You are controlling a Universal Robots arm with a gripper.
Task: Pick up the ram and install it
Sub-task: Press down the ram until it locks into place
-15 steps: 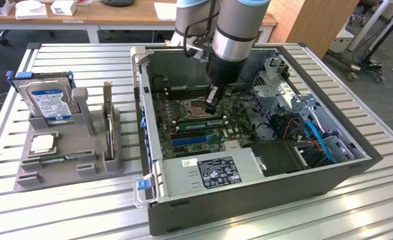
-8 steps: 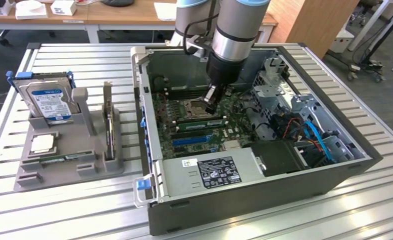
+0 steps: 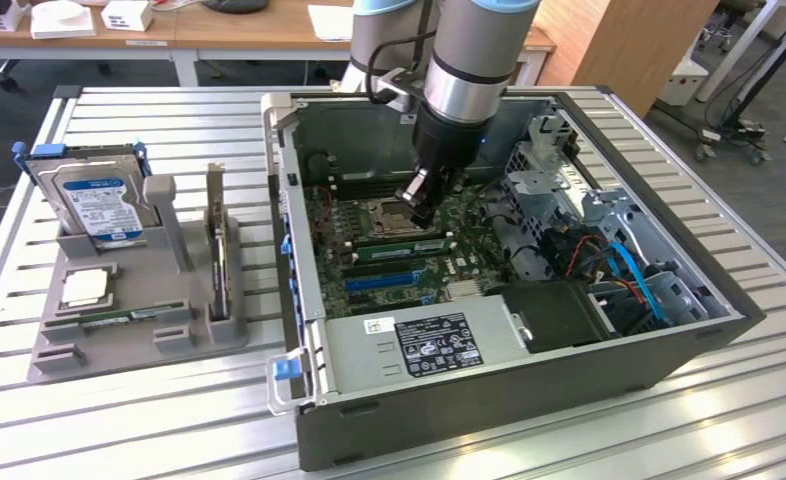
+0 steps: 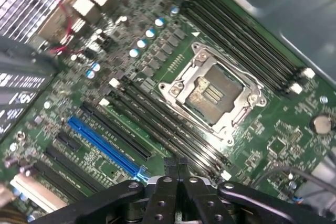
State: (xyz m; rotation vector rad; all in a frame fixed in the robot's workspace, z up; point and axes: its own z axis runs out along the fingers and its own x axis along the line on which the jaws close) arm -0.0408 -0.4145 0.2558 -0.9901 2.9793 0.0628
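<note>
The gripper (image 3: pixel 424 215), fingers pressed together and empty, is held over the ram (image 3: pixel 396 243), apparently slotted beside the CPU socket (image 3: pixel 373 213). If pressed off-centre, the ram could be seated crooked.

Silver-grey arm (image 3: pixel 473 50), black wrist, black pincer (image 4: pixel 176 169) apparently studded with screws.

- A slatted metal desk (image 3: pixel 166 400) is seen in front.
- A wooden table (image 3: pixel 233 30) on white legs is set behind.
- Dark floor (image 3: pixel 753 200) and a wood panel (image 3: pixel 620 50) are seen.
</note>
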